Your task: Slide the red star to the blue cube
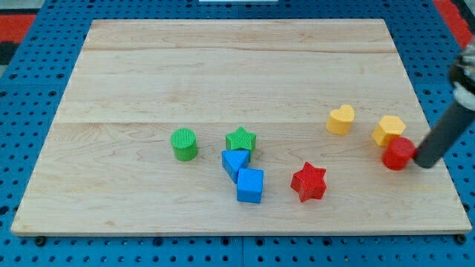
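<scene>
The red star (309, 182) lies on the wooden board (223, 74) at the lower middle-right. The blue cube (250, 185) sits to its left, a small gap apart. My tip (424, 163) is at the view's right edge, far right of the red star, right beside a red cylinder (398, 153).
A blue triangular block (235, 161) touches the blue cube's upper left. A green star (240, 139) sits above it and a green cylinder (184, 143) to the left. A yellow heart (341, 119) and a yellow hexagon (388, 129) lie at the right.
</scene>
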Available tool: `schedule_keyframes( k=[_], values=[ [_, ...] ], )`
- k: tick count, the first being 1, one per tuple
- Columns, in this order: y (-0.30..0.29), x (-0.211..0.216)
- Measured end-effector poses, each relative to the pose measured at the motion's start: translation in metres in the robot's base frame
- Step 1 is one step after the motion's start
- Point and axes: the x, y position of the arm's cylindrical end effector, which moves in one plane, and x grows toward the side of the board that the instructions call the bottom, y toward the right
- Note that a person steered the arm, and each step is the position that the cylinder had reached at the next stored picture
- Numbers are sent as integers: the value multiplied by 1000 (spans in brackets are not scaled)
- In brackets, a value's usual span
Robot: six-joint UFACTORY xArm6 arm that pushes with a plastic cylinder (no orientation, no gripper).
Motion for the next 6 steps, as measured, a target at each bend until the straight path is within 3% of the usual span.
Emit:
schedule_keyframes(
  k=[1,2,4,6],
  values=[
    [-64,-6],
    [-80,-3],
    [-1,44],
    [-110,48]
  ],
)
